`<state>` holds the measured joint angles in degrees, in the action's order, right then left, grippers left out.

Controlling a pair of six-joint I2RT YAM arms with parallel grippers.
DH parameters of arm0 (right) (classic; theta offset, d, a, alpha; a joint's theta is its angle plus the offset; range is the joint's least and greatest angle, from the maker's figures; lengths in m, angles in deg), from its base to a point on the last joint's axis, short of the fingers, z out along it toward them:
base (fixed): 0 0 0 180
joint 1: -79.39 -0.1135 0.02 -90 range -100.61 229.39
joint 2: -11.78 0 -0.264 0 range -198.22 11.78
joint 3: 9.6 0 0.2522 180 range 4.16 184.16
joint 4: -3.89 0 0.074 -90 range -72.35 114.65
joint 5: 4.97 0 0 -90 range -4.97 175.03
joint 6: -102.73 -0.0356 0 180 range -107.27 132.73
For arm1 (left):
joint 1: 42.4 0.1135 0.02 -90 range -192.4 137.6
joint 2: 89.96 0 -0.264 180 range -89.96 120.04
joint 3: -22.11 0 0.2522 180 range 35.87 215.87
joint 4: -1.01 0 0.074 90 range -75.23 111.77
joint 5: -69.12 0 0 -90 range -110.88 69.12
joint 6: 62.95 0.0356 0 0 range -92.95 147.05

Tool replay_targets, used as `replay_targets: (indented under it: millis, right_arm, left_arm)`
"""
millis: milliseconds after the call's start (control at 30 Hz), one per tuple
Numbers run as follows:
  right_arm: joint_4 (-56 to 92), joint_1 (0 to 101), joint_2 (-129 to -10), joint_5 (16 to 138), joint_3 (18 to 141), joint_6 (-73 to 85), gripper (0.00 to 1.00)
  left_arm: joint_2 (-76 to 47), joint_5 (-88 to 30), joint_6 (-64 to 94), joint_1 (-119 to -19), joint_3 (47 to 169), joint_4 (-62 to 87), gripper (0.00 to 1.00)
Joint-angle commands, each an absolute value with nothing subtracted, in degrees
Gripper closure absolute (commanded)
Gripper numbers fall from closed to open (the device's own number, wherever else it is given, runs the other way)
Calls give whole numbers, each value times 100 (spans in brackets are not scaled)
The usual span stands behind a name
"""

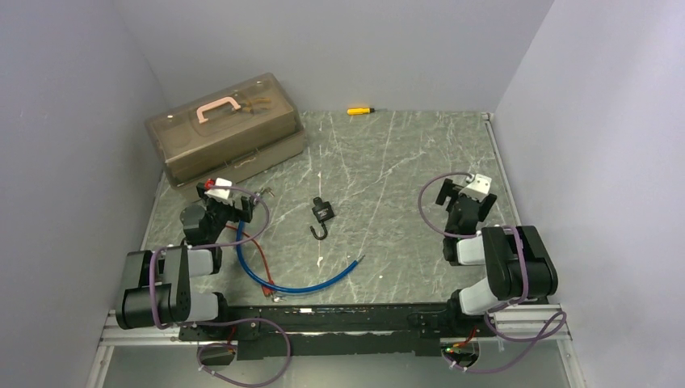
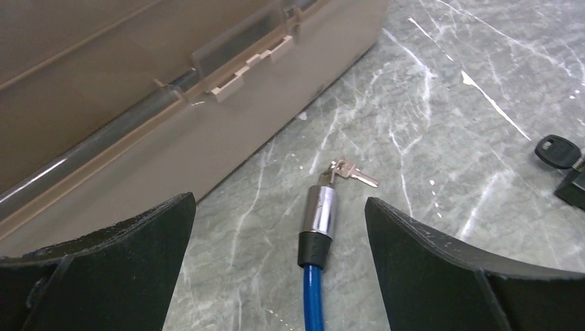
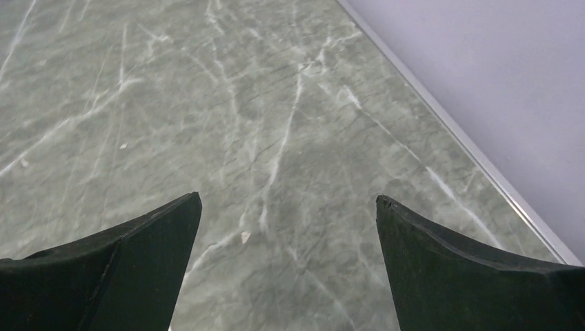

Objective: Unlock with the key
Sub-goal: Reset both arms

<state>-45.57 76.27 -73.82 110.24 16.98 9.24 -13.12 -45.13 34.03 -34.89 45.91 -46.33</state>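
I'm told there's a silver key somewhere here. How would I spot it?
Find the brown toolbox at the far left. Just in front of it, the blue cable ends in a chrome barrel, and the silver key sits at that barrel's tip. It is bare metal, unlike the black-headed key by the padlock.

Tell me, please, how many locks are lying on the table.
2. A blue cable lock lies in front of the left gripper, near the toolbox; a black padlock sits mid-table. The closed toolbox could hide more.
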Motion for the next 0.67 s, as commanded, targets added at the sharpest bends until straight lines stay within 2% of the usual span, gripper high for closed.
replay_targets:
  millis: [0, 67, 167, 633]
  right_arm:
    - [-4526, 7817, -7244, 10715, 1813, 613, 0]
    - [-4626, 7820, -7233, 10743, 1774, 660, 0]
    - [-4666, 7815, -7233, 10744, 1752, 667, 0]
    - [-4632, 7814, -7226, 10744, 1761, 660, 0]
  left_arm:
    - [-1269, -4342, 3452, -3467, 4731, -4884, 1]
    - [-1374, -4322, 3548, -3471, 4787, -4561, 1]
    - [-1283, -4335, 3467, -3467, 4727, -4880, 1]
    - [-1314, -4259, 3532, -3511, 4793, -4672, 1]
